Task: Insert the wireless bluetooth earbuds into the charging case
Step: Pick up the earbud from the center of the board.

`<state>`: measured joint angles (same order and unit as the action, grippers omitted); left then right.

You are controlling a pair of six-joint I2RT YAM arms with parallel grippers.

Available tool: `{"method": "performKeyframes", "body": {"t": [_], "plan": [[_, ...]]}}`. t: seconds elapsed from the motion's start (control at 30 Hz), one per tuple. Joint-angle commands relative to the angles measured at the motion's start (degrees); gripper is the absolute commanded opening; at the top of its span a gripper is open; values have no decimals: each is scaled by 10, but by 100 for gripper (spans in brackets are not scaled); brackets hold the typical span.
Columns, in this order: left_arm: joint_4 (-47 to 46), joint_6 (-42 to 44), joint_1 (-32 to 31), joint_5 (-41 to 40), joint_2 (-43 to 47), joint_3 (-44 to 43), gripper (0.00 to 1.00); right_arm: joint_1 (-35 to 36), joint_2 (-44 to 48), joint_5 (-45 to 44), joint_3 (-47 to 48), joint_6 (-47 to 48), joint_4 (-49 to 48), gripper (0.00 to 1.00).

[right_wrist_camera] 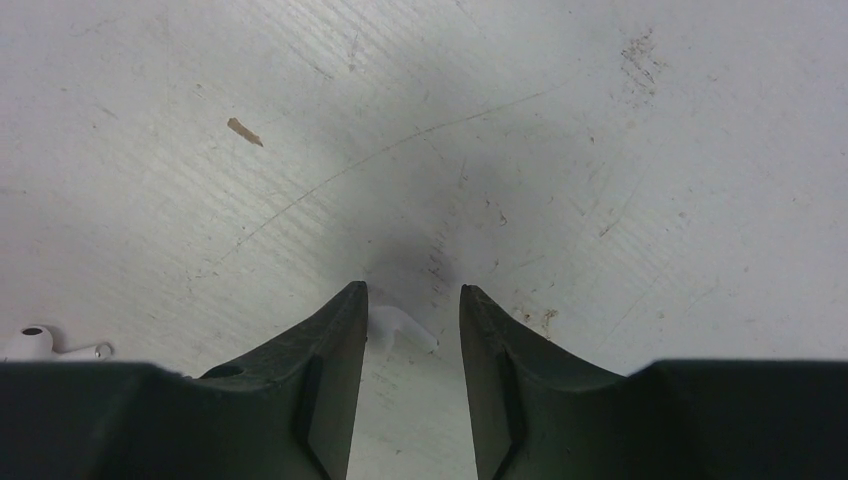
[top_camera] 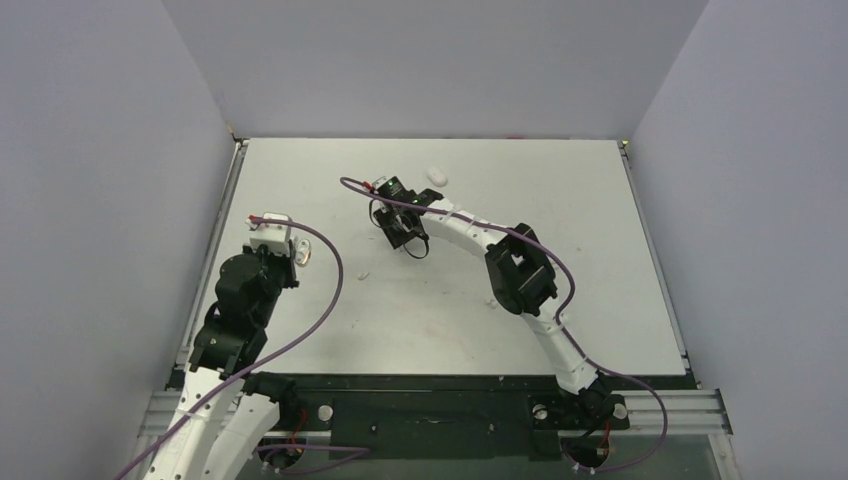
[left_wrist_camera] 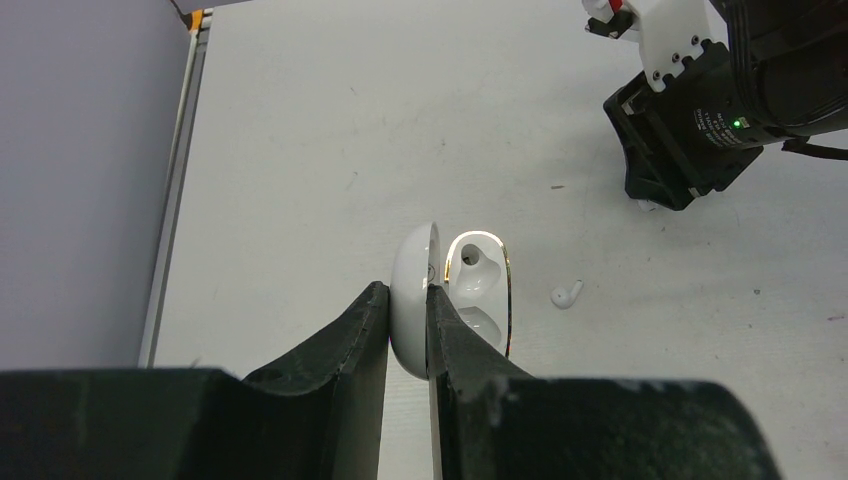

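Astride an earbud (right_wrist_camera: 398, 324), right gripper (right_wrist_camera: 411, 289) half-open

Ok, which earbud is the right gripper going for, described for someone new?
Near the middle of the table, find the right gripper, pointing down. The earbud lies on the surface between its open fingers. The other earbud lies outside them, off to one side, untouched.

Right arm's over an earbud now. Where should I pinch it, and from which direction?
Take the earbud by its rounded head, coming straight down from above. It lies flat on the table between the fingers of the right gripper, head near one finger, thin stem angled toward the other, so the head likely gives the pads more to bear on.
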<state>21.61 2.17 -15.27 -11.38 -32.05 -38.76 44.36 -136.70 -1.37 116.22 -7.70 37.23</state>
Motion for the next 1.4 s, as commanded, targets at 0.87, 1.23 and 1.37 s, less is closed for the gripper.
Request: {"method": "performKeyframes", "body": {"t": [0.87, 1.23, 1.37], "plan": [[-35, -5, 4, 17, 3, -23, 0, 16, 53, 33, -63, 44, 5, 38], [-36, -9, 4, 21, 2, -24, 0, 14, 37, 37, -60, 40, 6, 33], [-37, -9, 4, 23, 1, -25, 0, 14, 23, 41, -43, 39, 7, 33]]}}
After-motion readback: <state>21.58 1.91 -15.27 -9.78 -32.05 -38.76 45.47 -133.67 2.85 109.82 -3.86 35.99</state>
